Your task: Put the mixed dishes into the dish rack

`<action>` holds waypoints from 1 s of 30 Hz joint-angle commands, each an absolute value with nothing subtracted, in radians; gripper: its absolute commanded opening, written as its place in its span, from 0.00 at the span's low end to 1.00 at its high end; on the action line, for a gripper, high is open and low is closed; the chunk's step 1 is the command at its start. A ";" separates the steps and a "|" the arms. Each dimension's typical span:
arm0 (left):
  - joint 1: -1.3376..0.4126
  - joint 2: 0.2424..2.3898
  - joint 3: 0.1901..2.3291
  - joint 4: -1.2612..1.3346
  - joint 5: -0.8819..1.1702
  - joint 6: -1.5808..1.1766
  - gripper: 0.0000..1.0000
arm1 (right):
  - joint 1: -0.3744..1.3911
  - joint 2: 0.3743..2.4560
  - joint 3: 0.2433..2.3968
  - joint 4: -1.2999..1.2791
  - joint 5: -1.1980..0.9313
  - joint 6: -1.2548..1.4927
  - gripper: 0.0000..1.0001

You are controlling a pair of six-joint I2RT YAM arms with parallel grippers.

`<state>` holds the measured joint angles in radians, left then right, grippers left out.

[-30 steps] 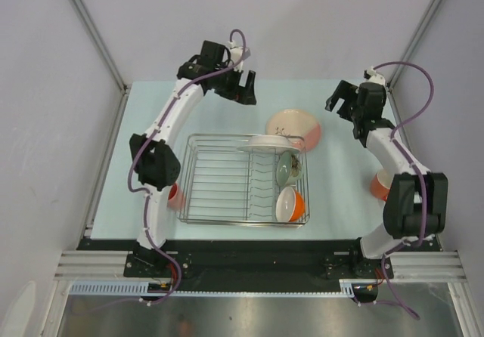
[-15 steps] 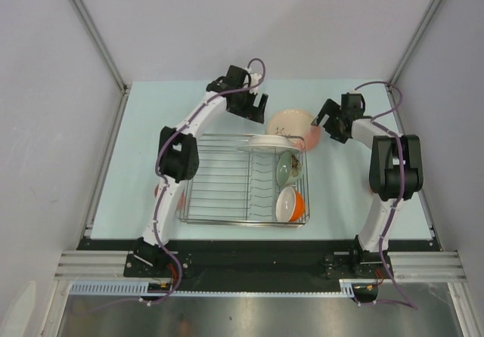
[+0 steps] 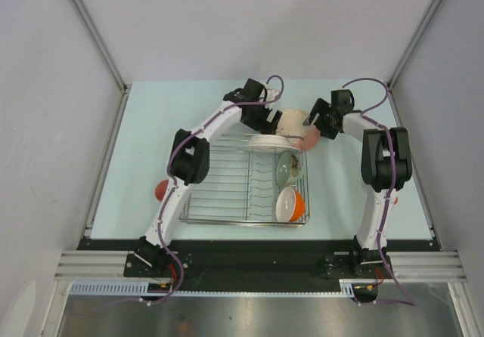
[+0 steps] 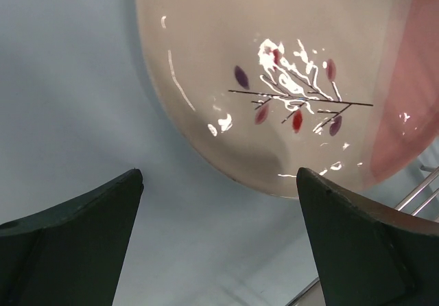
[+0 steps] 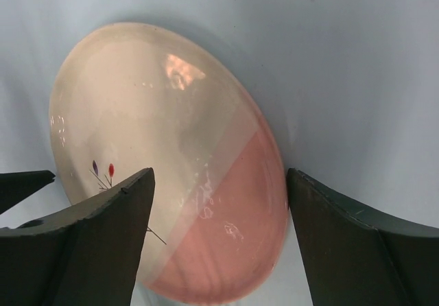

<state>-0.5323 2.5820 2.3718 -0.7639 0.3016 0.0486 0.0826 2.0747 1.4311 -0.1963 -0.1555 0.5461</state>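
Observation:
A pinkish-white round plate (image 3: 293,123) with a twig print lies on the table just behind the silver wire dish rack (image 3: 219,182). My left gripper (image 3: 270,116) is open at the plate's left edge; in the left wrist view (image 4: 219,175) the plate (image 4: 288,79) lies just ahead of the fingers. My right gripper (image 3: 314,121) is closing at the plate's right side; in its wrist view (image 5: 219,175) the plate's pink part (image 5: 226,237) lies between the fingers. The rack holds another plate (image 3: 265,142), a pale green bowl (image 3: 286,171) and an orange bowl (image 3: 290,203).
A coral-pink cup (image 3: 160,190) stands on the table left of the rack, beside the left arm. A rack wire (image 4: 420,188) shows at the lower right of the left wrist view. Enclosure walls bound the table at the back and sides.
Both arms have come down and inward to the plate behind the rack. The left gripper came from the left, the right gripper from the right. The left stays open; the right has begun to close.

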 commanded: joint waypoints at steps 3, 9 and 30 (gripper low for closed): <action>-0.549 2.594 2.427 -0.724 0.402 0.106 1.00 | 0.095 2.132 1.448 -0.268 -0.219 0.578 0.79; -0.564 2.637 2.425 -0.736 0.472 0.114 1.00 | 0.126 2.143 1.448 -0.290 -0.233 0.589 0.77; -0.587 2.709 2.427 -0.752 0.661 0.075 1.00 | 0.184 2.171 1.396 -0.019 -0.498 0.790 0.02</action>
<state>-0.4866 2.6335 2.4237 -0.7334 0.3965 0.0963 0.0914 2.1353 1.4261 -0.1219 -0.2535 0.6865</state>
